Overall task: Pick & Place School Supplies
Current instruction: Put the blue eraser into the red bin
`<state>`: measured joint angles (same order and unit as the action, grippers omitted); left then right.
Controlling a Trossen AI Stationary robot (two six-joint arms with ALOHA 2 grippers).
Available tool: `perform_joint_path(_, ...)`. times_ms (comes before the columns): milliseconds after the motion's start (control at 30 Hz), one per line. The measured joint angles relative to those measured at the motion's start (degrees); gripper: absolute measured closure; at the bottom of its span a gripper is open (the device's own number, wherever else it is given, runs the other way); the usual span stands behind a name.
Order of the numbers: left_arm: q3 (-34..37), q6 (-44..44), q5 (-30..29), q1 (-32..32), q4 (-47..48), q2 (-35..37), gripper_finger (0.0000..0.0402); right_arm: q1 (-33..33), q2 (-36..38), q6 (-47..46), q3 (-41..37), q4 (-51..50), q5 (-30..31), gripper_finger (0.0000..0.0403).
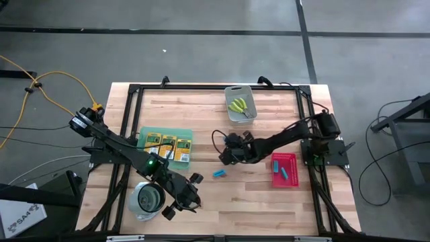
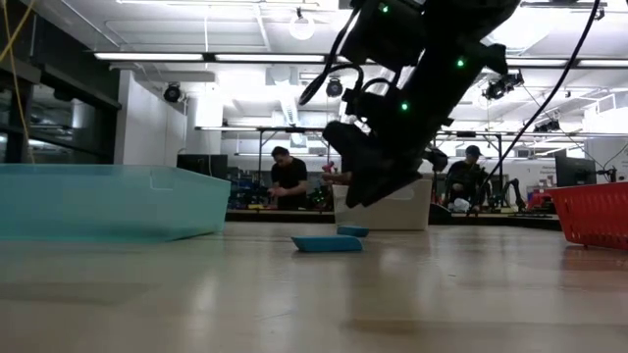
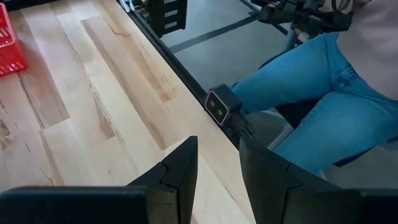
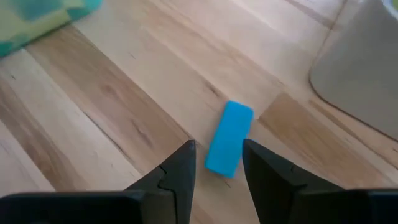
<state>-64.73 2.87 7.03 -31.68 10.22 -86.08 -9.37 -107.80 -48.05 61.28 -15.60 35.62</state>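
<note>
A light-blue block (image 4: 229, 145) lies flat on the wooden table (image 1: 255, 202), near its middle (image 1: 219, 173). My right gripper (image 4: 217, 155) hovers open just above it, one finger on either side of the block's near end, touching nothing; the low view shows it (image 2: 361, 196) above the block (image 2: 326, 243). Three crayon boxes (image 1: 166, 145) lie in the green bin (image 1: 144, 133). Two yellow-green tools (image 1: 238, 105) lie in the grey bin (image 1: 231, 115). Two more blue blocks (image 1: 281, 169) lie in the red tray (image 1: 293, 180). My left gripper (image 3: 217, 162) waits open by the table's near edge.
A round metal cup (image 1: 146, 199) stands beside my left arm at the near left. A small camera (image 3: 219, 106) sits on the table's near edge, and a person's leg in jeans (image 3: 311, 81) is just beyond it. Bare wood lies between the block and the red tray.
</note>
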Motion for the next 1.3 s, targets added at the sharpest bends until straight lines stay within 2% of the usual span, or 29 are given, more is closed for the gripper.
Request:
perform_joint_path(267, 0.00, 0.00, -0.04, 0.00, 0.06, 0.00, 0.0287, -0.72, 0.75, -0.28, 0.00, -2.35, 0.75, 0.0279)
perform_joint_path(567, 0.00, 0.04, -0.04, 0.00, 0.07, 0.00, 0.0287, -4.18, 0.65, -1.42, -1.58, -2.08, 12.08, 0.0279)
perform_joint_path(767, 0.00, 0.20, -0.02, 0.00, 0.07, 0.00, 0.0287, -6.58, 0.62, -2.16, -3.85, 1.26, 15.76, 0.0279)
perform_joint_path(1033, 0.00, 0.20, -0.02, 0.00, 0.11, 0.00, 0.0287, -7.73, 0.56, -1.38, -11.63, 16.51, 14.49, 0.0279)
perform_joint_path(1300, 0.00, 0.17, 0.00, 0.00, 0.09, 0.00, 0.0287, -4.41, 0.56, -1.88, -13.90, 25.73, 3.66, 0.0279)
